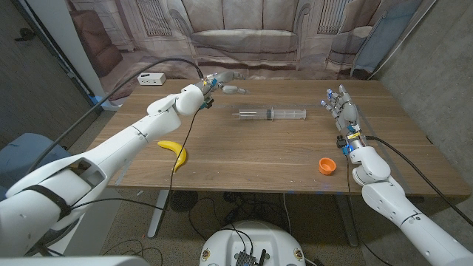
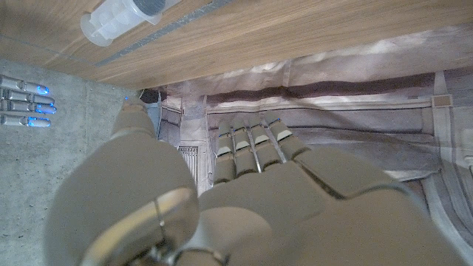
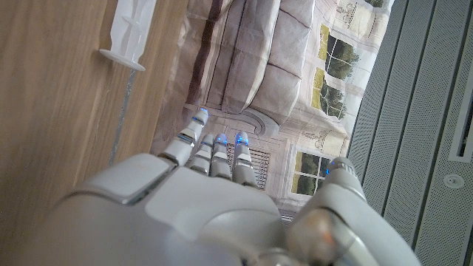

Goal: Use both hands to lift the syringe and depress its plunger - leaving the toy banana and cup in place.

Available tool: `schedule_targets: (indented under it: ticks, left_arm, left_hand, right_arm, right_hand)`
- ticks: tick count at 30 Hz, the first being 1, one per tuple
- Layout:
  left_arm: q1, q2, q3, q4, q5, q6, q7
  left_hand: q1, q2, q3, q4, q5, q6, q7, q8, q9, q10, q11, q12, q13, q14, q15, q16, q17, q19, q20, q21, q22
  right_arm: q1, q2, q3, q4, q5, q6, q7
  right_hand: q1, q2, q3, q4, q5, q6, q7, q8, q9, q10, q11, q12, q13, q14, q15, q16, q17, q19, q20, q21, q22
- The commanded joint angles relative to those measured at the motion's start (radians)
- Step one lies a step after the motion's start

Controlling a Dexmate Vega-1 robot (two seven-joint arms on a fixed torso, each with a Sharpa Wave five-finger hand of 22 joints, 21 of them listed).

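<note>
A clear syringe (image 1: 272,114) lies across the middle of the wooden table (image 1: 259,159), plunger drawn out toward the right. My left hand (image 1: 220,81) hovers behind and left of it with fingers stretched out, holding nothing. My right hand (image 1: 342,109) stands to the syringe's right, fingers straight and apart, also holding nothing. The left wrist view has the plunger end of the syringe (image 2: 124,16) beyond my left hand (image 2: 244,185). The right wrist view has the plunger end of the syringe (image 3: 129,33) ahead of my right hand (image 3: 214,192). A yellow toy banana (image 1: 174,151) lies front left. A small orange cup (image 1: 327,165) stands front right.
A white power strip (image 1: 150,78) sits at the table's back left corner, and a black cable (image 1: 133,77) runs along my left arm. A printed sofa backdrop (image 1: 244,33) hangs behind the table. A blue chair (image 1: 22,151) stands off to the left.
</note>
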Motion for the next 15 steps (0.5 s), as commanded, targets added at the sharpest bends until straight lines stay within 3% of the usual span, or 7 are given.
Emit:
schedule_targets:
  ticks: [1,15]
  left_arm:
    - [-0.054,-0.015,0.045,0.013,0.043,0.021,-0.064]
    - [-0.086,-0.034,0.08,0.041,0.091,0.03,-0.084]
  left_hand:
    - [0.004,-0.001,0.0,-0.005,-0.003,-0.005,0.002,-0.006,0.002,0.0,-0.007,-0.001,0.002,0.008,-0.001,-0.001,0.001,0.01,0.004,-0.007,0.002]
    - [0.037,0.0,0.013,-0.024,0.0,-0.007,-0.004,-0.01,0.002,0.004,-0.015,-0.002,0.003,0.018,-0.008,-0.001,0.0,0.031,0.006,-0.011,0.002]
  right_arm:
    - [-0.014,-0.003,0.005,-0.011,-0.005,0.003,-0.007]
    - [-0.024,0.001,0.011,-0.017,0.002,0.008,-0.009]
  right_hand:
    - [0.013,0.003,-0.003,0.002,0.005,-0.004,-0.001,-0.003,0.004,0.0,0.003,0.002,0.005,-0.003,0.006,0.005,0.004,-0.002,0.003,0.0,0.003]
    - [0.014,0.003,-0.005,0.002,0.005,-0.003,0.0,-0.003,0.004,-0.001,0.003,0.002,0.005,-0.004,0.009,0.005,0.004,-0.006,0.006,-0.001,0.003]
